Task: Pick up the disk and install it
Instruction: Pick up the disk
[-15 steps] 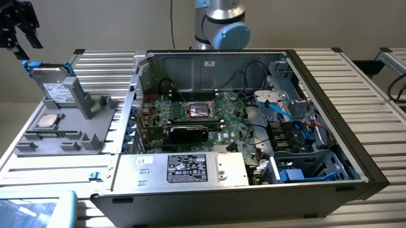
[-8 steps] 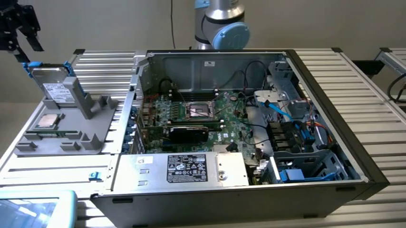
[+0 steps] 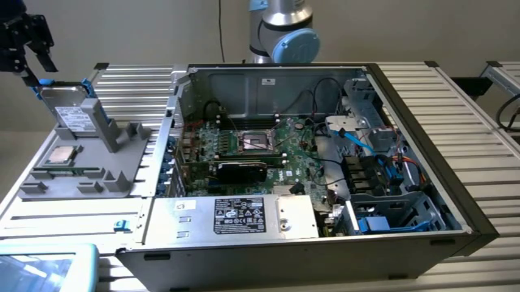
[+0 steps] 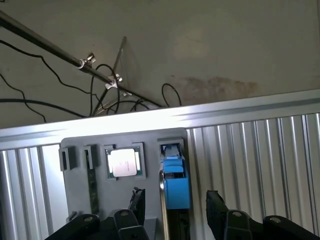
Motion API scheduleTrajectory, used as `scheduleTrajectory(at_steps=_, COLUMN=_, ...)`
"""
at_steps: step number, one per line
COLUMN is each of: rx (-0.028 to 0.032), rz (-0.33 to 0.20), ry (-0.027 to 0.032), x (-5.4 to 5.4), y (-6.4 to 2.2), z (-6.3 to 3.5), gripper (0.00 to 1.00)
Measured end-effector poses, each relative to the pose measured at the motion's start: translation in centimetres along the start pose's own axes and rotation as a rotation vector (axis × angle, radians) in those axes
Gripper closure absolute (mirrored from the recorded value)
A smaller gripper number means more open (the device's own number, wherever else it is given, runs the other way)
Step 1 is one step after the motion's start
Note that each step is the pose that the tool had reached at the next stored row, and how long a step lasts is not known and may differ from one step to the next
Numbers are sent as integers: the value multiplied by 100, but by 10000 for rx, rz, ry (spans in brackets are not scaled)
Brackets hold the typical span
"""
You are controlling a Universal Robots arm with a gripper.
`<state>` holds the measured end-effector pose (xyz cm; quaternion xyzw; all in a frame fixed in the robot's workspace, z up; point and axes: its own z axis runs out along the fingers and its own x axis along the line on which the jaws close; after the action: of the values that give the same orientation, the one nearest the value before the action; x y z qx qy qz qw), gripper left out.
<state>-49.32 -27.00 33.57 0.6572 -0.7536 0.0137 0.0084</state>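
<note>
The disk (image 3: 72, 111) is held upright in the grey holder (image 3: 97, 177) so that it can be straddled by the released gripper (image 4: 176, 200).

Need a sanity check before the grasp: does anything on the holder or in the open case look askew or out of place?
Nothing stands out. The disk stands on edge in its slot of the grey holder, the CPU chip lies flat in its recess, and the gripper hangs above the disk with jaws open.
</note>
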Motion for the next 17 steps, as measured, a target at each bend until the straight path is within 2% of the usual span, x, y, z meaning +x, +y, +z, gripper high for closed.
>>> scheduleTrajectory(at_steps=9, rx=9, rz=-415, ry=-3, x=-5, y=1, z=165, gripper=40)
scheduleTrajectory(at_steps=17, rx=11, rz=-552, ry=-5, x=-10, y=3, z=310, gripper=40)
